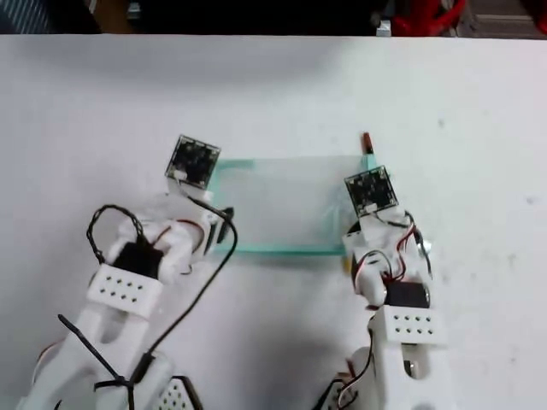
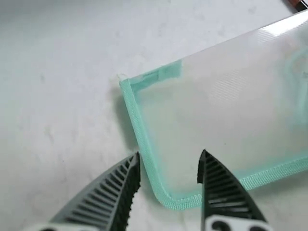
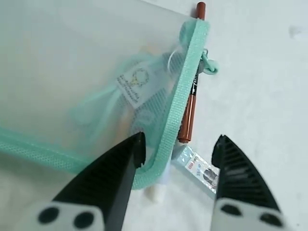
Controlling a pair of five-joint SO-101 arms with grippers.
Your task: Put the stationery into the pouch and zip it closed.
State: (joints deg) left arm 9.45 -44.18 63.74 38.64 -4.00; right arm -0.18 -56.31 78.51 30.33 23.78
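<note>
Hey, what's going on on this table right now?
A see-through pouch with green trim lies flat on the white table. The left gripper is open, straddling one corner of it. The right gripper is open at the other end, where a brown pen lies along the green edge. Neither gripper holds anything yet.
</note>
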